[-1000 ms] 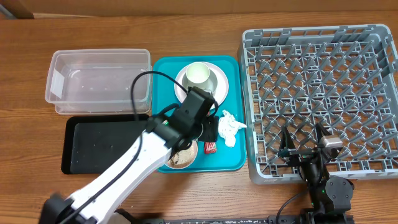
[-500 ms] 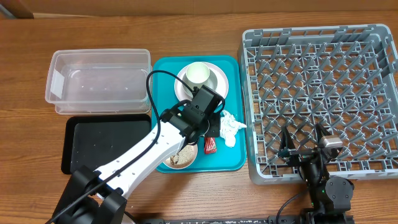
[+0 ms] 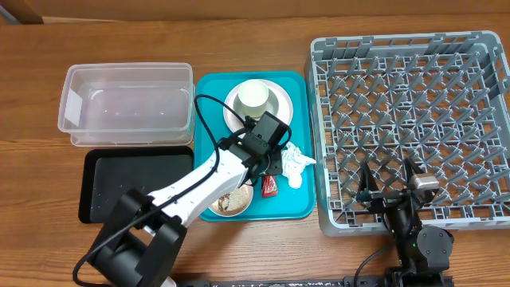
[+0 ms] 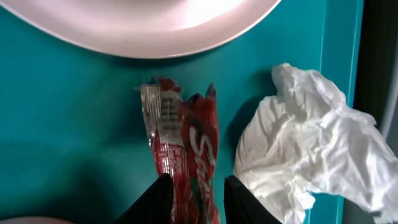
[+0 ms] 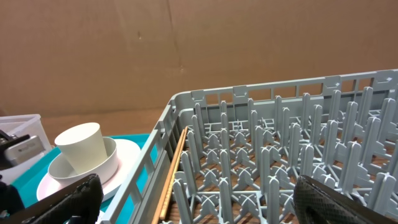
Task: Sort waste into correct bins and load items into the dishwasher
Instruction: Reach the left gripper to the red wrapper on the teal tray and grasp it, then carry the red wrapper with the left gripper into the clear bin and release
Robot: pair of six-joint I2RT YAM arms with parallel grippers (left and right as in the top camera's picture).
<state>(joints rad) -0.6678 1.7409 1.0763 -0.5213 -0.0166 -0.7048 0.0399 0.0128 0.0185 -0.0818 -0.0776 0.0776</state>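
Red wrapper point(image 4: 185, 146) flat beside crumpled white napkin point(image 4: 311, 149); cup point(image 5: 81, 146) tilted in bowl point(image 5: 93, 173) on large plate point(image 5: 135, 158); scraps point(image 3: 231, 202) on small plate point(image 3: 241, 210); clear tub point(image 3: 127, 70) behind black tray point(image 3: 127, 187); grey pegged rack point(image 3: 406, 127) at right.

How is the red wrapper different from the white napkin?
The wrapper is red, shiny and narrow; the napkin is white, dull and a bigger crumpled lump. The wrapper has printing; the napkin is plain. Both lie on the teal tray, side by side.

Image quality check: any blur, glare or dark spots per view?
Overhead: sharp, even light, mild sheen on the clear tub. Left wrist: red wrapper and napkin crisp, left pincer tips softly blurred. Right wrist: rack sharp, right pincer fingers dark, defocused.
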